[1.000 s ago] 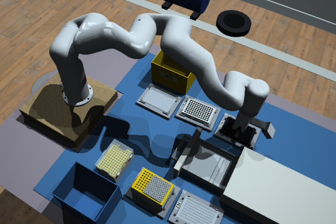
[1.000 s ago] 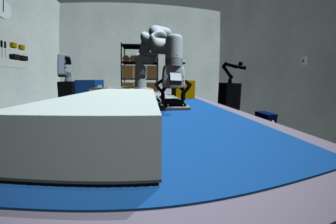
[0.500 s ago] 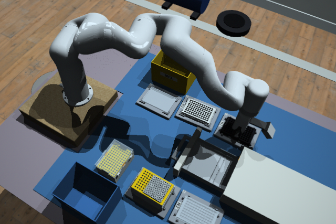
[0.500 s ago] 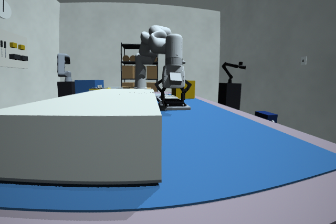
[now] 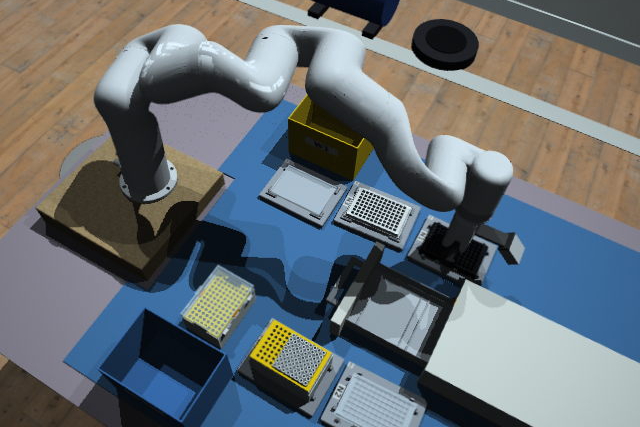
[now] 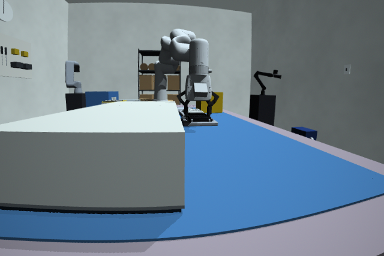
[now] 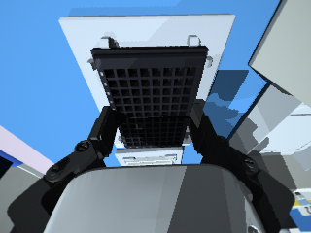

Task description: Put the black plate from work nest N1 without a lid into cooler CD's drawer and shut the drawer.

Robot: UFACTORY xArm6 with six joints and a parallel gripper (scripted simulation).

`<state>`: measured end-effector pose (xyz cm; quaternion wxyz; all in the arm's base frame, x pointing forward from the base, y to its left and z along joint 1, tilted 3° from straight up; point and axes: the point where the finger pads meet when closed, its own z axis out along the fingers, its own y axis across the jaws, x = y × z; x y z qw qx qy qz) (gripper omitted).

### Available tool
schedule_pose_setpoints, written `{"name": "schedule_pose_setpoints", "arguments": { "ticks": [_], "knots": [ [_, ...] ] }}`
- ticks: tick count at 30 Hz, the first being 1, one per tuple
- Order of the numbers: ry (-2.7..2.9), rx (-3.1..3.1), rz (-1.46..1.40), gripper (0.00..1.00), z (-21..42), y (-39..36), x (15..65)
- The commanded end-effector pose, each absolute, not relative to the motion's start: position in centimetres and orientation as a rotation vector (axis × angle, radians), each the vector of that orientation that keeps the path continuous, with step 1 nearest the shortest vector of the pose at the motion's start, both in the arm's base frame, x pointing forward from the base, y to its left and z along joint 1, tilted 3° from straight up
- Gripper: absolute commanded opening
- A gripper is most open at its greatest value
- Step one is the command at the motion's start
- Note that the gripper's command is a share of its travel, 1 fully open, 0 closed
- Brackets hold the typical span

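The black plate (image 5: 460, 255) lies without a lid in the grey work nest N1 (image 5: 448, 257), beside the cooler. My gripper (image 7: 152, 114) is straight above it, with its fingers down on the two long sides of the black plate (image 7: 150, 97) and shut on it. It also shows in the exterior view (image 6: 197, 113), low on the nest. The cooler CD (image 5: 532, 360) has its drawer (image 5: 395, 311) pulled out toward the arm's base, with its ribbed floor bare. The bar handle (image 5: 345, 277) is at the drawer's front.
A white plate in a nest (image 5: 376, 213) and a lidded plate in a nest (image 5: 303, 191) stand in the same row. A yellow bin (image 5: 326, 138) is behind them. A blue bin (image 5: 165, 365), a tip box (image 5: 218, 304), a yellow rack (image 5: 290, 357) and another nest (image 5: 373, 401) stand in front.
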<state>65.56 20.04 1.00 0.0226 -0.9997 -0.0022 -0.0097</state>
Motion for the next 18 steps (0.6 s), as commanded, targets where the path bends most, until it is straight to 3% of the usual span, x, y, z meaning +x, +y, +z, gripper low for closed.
{"name": "schedule_pose_setpoints", "arguments": {
  "ticks": [1, 18],
  "knots": [
    [-0.007, -3.094, -0.039, 0.0, 1.3, 20.08, 65.73],
    [-0.007, -3.094, -0.039, 0.0, 1.5, 20.07, 65.73]
  ]
}}
